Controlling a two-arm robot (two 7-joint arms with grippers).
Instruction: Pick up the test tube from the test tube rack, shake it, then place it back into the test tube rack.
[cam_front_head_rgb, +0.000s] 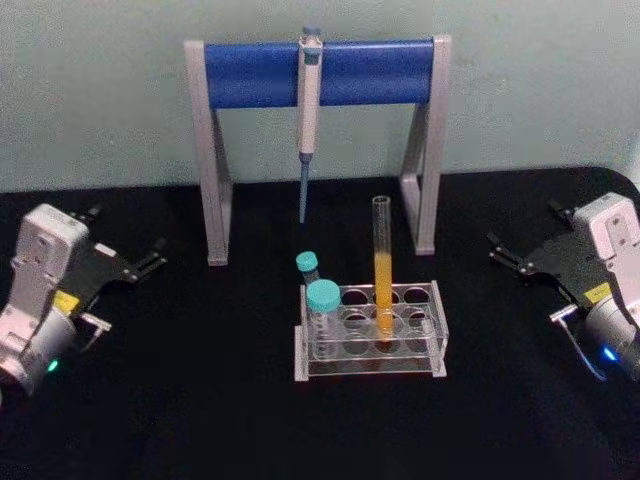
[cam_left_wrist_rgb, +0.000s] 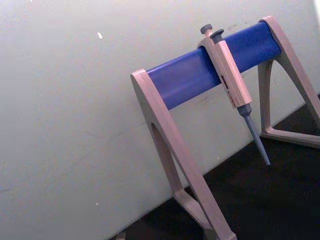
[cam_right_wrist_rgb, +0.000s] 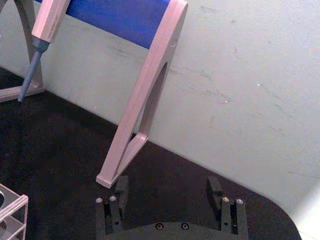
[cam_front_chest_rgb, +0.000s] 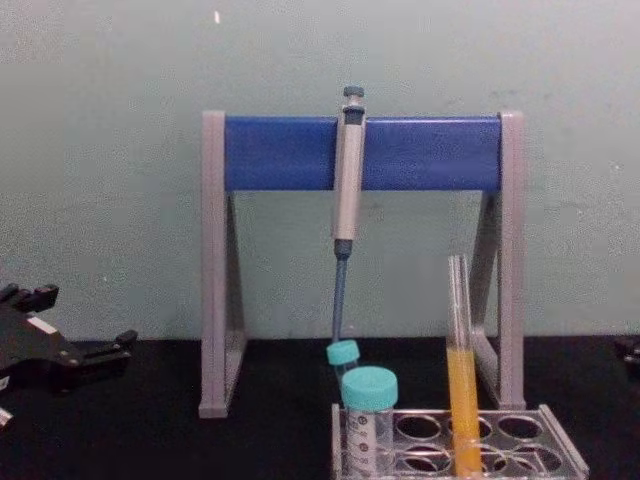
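The test tube (cam_front_head_rgb: 383, 262) stands upright, mouth up, in the test tube rack (cam_front_head_rgb: 400, 362) beside teal-capped tubes (cam_front_head_rgb: 322, 300); the left gripper (cam_front_head_rgb: 125, 236) and right gripper (cam_front_head_rgb: 523, 227) flank the rack, both spread.

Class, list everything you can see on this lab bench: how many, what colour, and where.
test tube: one, clear with orange-yellow liquid, upright in the rack.
test tube rack: one, clear, centre of the table.
capped tubes: two, teal caps, at the rack's left end.
pipette stand: one, grey legs, blue bar, behind the rack.
pipette: one, grey-blue, hanging from the bar.
table: one, black.
left gripper: one, black, open, table's left.
right gripper: one, black, open, table's right.
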